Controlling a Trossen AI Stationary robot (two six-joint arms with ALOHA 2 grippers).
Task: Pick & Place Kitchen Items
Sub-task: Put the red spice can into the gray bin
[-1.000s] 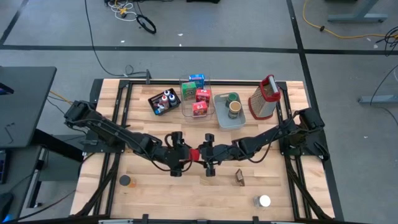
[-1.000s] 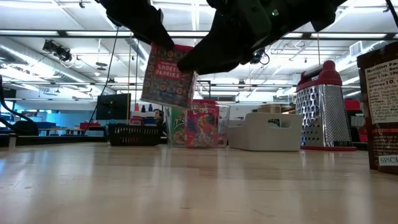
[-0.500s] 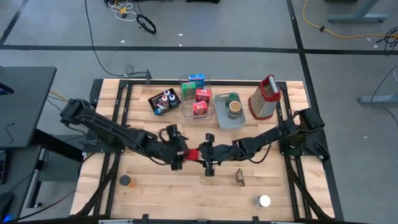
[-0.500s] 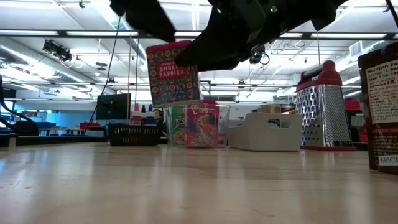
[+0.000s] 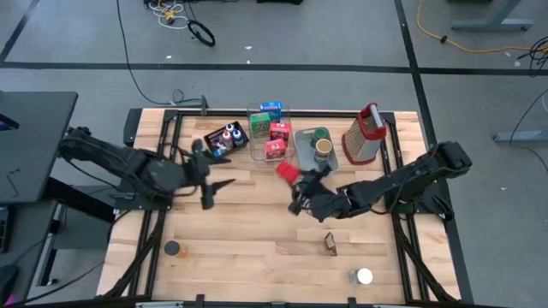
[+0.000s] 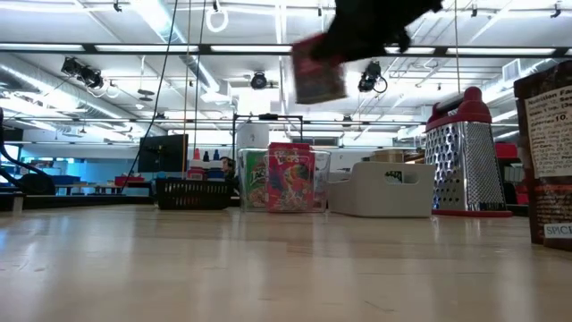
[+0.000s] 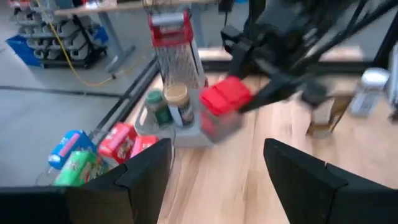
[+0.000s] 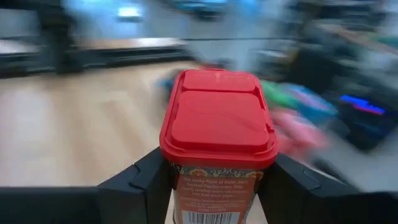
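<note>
Overhead, table-level and two wrist views, all sharing the red-lidded tin (image 5: 287,171) near the grater (image 5: 363,135).

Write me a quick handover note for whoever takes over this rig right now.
Right claw: shut on the red paprika tin, held up off the table near the clear bin.
Left claw: open, empty, over the table's left side.
Done: boxes sit in the clear bin, two jars in the grey tray, small bottles in the black tray.
Left: place the tin; the dark can, brown spice box and white-capped jar remain on the table's front.
</note>
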